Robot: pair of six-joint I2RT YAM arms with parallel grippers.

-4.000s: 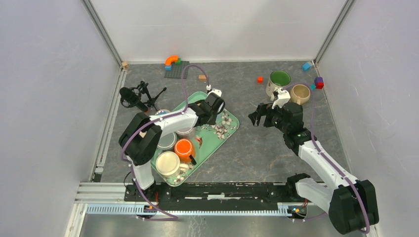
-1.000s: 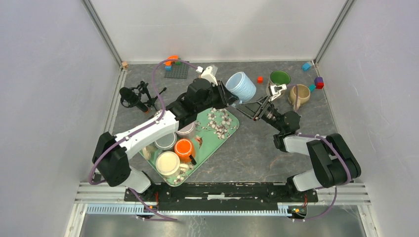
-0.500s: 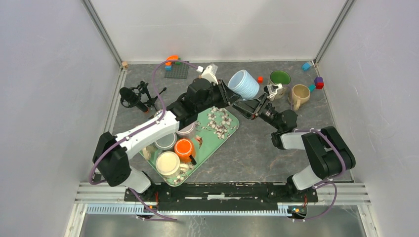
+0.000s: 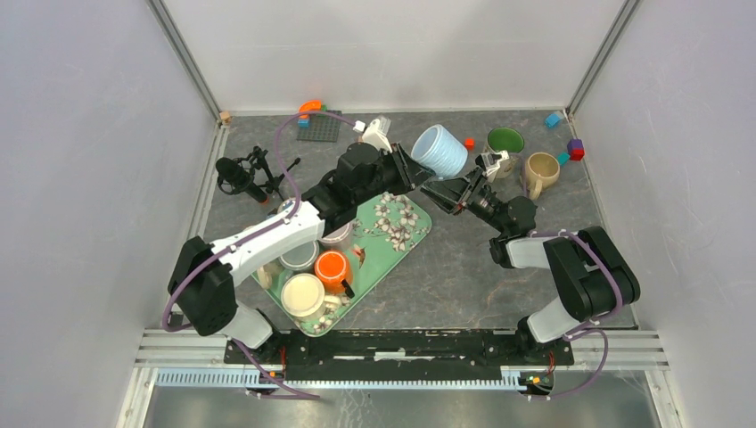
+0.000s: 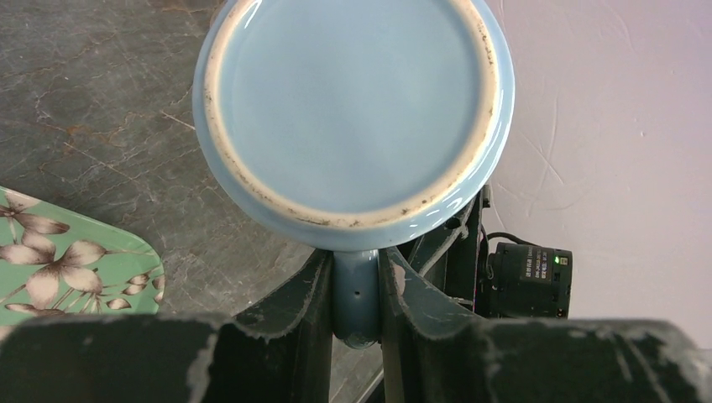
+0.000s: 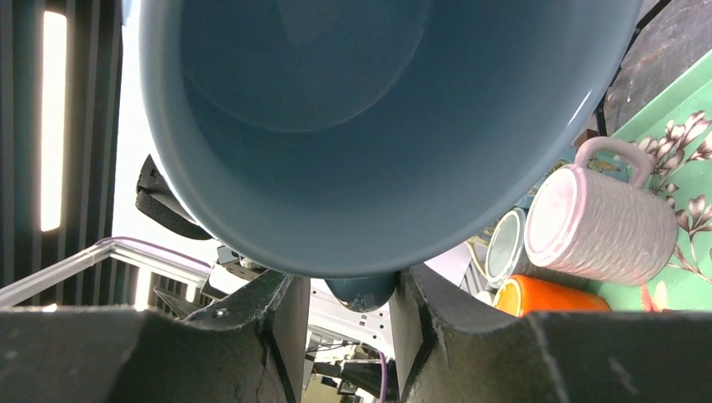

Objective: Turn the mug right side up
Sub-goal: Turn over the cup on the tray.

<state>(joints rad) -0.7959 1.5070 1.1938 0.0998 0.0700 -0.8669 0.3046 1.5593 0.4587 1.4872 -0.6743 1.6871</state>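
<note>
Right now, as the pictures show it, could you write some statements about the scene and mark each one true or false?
1. The left fingers clamp the blue mug by its handle. True.
2. The blue mug stands on the floral tray. False: it is held in the air, past the tray's far corner.
3. A pale pink ribbed mug is on the tray. True.
4. The green-lined mug is upside down. False: its mouth faces up.
5. The microphone is right of the tray. False: it is on the left.

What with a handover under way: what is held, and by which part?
The left tool holds the mug by its handle; the right tool has just clamped that handle too.
</note>
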